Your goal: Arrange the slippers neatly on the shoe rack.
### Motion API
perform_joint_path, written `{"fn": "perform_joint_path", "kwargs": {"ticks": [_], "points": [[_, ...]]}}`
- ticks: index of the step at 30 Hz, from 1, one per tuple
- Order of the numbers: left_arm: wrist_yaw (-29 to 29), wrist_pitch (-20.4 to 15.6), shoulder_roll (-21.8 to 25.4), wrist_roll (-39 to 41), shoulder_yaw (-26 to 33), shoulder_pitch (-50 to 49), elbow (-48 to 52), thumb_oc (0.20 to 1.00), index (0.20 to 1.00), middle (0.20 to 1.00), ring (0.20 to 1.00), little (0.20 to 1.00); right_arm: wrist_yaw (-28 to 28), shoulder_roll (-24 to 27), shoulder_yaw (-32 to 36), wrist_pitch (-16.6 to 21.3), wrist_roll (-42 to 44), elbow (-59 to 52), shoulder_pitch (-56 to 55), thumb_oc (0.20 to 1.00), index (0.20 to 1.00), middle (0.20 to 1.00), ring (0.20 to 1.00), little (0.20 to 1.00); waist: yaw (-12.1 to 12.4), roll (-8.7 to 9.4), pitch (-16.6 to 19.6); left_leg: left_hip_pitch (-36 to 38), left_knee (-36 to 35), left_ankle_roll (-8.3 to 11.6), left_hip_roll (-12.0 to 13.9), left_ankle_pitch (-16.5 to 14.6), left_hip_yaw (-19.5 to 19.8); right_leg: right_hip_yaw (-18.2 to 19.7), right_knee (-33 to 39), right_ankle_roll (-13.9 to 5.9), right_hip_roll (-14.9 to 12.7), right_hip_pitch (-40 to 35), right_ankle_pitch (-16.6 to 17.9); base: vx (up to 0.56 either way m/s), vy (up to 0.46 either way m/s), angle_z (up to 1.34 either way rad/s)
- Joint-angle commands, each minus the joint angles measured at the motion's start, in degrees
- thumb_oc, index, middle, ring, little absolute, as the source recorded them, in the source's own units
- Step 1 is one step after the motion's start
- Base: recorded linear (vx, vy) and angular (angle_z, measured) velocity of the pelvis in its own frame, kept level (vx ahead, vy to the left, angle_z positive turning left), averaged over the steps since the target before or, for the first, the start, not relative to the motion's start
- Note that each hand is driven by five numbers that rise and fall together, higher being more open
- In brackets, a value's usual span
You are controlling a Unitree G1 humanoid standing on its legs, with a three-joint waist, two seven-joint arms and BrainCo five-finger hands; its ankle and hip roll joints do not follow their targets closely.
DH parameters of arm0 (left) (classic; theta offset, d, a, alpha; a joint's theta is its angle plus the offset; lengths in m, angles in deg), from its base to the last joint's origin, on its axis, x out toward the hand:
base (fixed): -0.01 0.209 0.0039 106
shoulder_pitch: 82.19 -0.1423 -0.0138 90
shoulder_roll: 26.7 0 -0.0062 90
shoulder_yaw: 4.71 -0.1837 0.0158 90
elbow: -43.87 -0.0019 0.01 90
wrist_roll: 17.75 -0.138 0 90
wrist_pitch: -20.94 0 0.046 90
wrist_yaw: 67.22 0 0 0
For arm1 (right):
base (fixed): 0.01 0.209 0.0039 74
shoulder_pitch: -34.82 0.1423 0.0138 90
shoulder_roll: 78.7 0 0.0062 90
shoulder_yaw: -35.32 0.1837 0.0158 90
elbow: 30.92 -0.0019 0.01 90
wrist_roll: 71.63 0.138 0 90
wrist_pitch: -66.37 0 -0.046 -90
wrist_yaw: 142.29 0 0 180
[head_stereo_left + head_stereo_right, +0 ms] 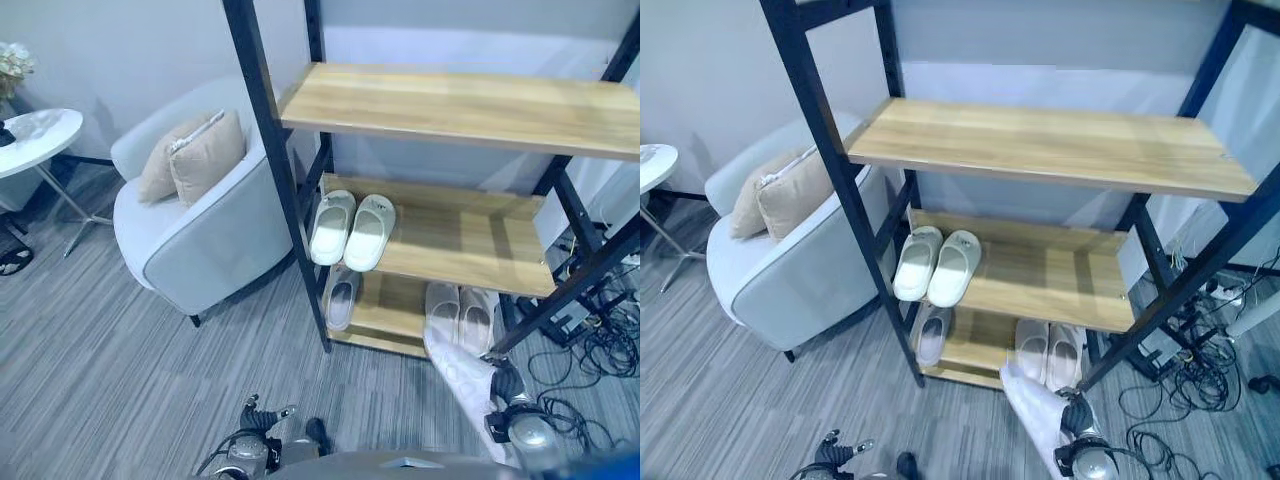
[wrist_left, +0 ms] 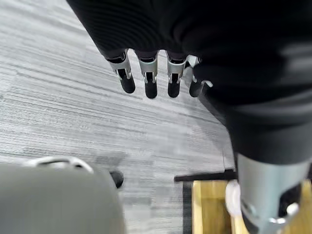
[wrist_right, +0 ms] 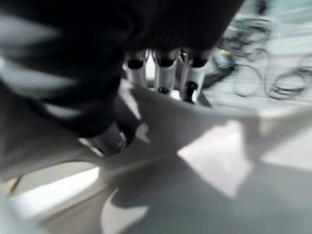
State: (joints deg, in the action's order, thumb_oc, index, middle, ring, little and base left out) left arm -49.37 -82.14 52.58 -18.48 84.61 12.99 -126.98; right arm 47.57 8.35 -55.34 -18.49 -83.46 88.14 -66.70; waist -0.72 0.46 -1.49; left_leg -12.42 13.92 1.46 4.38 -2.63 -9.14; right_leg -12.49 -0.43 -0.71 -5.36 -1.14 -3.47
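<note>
The shoe rack (image 1: 460,105) has black posts and three wooden shelves. A pair of white slippers (image 1: 350,230) lies side by side at the left of the middle shelf. On the bottom shelf there is a single slipper (image 1: 340,296) at the left and a pair (image 1: 460,315) at the right. My right hand (image 1: 508,385) is shut on another white slipper (image 1: 458,370), held low in front of the bottom shelf's right end. In the right wrist view its fingers (image 3: 165,73) curl over that slipper (image 3: 209,161). My left hand (image 1: 255,418) hangs open over the floor, holding nothing.
A grey armchair (image 1: 215,245) with two beige cushions (image 1: 195,155) stands just left of the rack. A round white side table (image 1: 35,140) is at the far left. Cables (image 1: 600,350) lie on the floor to the right of the rack.
</note>
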Motion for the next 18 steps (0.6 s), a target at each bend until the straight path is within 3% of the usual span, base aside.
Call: {"fn": "perform_joint_path", "kwargs": {"ticks": [1, 5, 8, 10, 13, 15, 18], "points": [[0.53, 2.61, -1.54, -3.00, -5.19, -11.57, -10.07, 1.000, 1.000, 1.000, 1.000, 1.000, 2.83, -3.75, 2.14, 6.22, 3.39, -5.06, -1.77, 0.200, 0.200, 0.200, 0.200, 0.200, -0.74, 2.26, 4.13, 6.95, -7.90, -0.44, 0.78, 0.19, 0.98, 3.03, -4.07, -3.01, -2.92, -0.25, -1.82, 0.10, 0.199, -0.22], [0.38, 4.25, 1.35, -3.52, -3.75, -11.64, -11.45, 1.000, 1.000, 1.000, 1.000, 1.000, 4.57, -4.95, 0.08, 8.16, 1.74, 0.62, -0.56, 0.200, 0.200, 0.200, 0.200, 0.200, -0.71, 2.68, 4.36, 8.91, -8.51, -3.62, -2.18, -1.53, 0.13, 5.06, -5.97, -5.46, -4.97, 0.40, -2.06, 0.09, 0.244, -0.20], [0.06, 4.10, 1.84, -3.35, -3.39, -10.51, -10.11, 1.000, 1.000, 1.000, 1.000, 1.000, 4.85, -5.24, 0.28, 8.62, 1.85, 2.89, -0.07, 0.200, 0.200, 0.200, 0.200, 0.200, -0.83, 2.56, 4.39, 8.69, -8.36, -4.40, -2.99, -1.82, 0.22, 5.07, -6.57, -6.10, -5.66, 0.72, -2.02, 0.03, 0.199, -0.17], [0.04, 3.94, 1.81, -3.47, -3.57, -9.36, -9.03, 1.000, 1.000, 1.000, 1.000, 1.000, 5.25, -5.09, 0.17, 9.27, 1.60, 4.04, 1.08, 0.200, 0.200, 0.200, 0.200, 0.200, -1.09, 2.47, 3.75, 8.78, -7.86, -5.35, -3.64, -2.59, 0.10, 4.97, -10.00, -6.98, -6.51, 2.03, -2.16, -0.01, 0.154, -0.05], [0.12, 3.31, 1.43, -3.05, -3.78, -7.82, -7.78, 1.000, 1.000, 1.000, 1.000, 1.000, 6.00, -4.92, -0.57, 10.45, 1.40, 4.94, 3.21, 0.200, 0.200, 0.200, 0.200, 0.200, -0.83, 2.29, 2.12, 8.32, -6.53, -6.08, -3.27, -3.15, -1.00, 3.63, -18.06, -7.64, -7.88, 6.63, 0.47, -0.05, 0.073, -0.13], [0.26, 3.02, 0.85, -2.89, -3.74, -7.35, -7.03, 1.000, 1.000, 1.000, 1.000, 1.000, 6.35, -4.72, -0.90, 10.73, 1.11, 6.14, 4.23, 0.200, 0.200, 0.200, 0.200, 0.200, -0.66, 2.51, 1.37, 9.29, -6.85, -5.92, -3.40, -3.62, -1.92, 2.58, -15.71, -7.89, -9.74, 9.82, 4.00, 0.01, -0.012, -0.31], [0.53, 2.40, 0.50, -3.41, -4.43, -7.23, -7.13, 1.000, 1.000, 1.000, 1.000, 1.000, 6.63, -4.27, -0.84, 10.17, 0.80, 6.96, 4.22, 0.200, 0.200, 0.200, 0.200, 0.200, -0.97, 3.04, 0.91, 8.29, -4.63, -5.19, -3.48, -4.42, -0.93, 3.16, -10.51, -7.96, -10.59, 8.37, 3.79, -0.01, -0.064, -0.09]]}}
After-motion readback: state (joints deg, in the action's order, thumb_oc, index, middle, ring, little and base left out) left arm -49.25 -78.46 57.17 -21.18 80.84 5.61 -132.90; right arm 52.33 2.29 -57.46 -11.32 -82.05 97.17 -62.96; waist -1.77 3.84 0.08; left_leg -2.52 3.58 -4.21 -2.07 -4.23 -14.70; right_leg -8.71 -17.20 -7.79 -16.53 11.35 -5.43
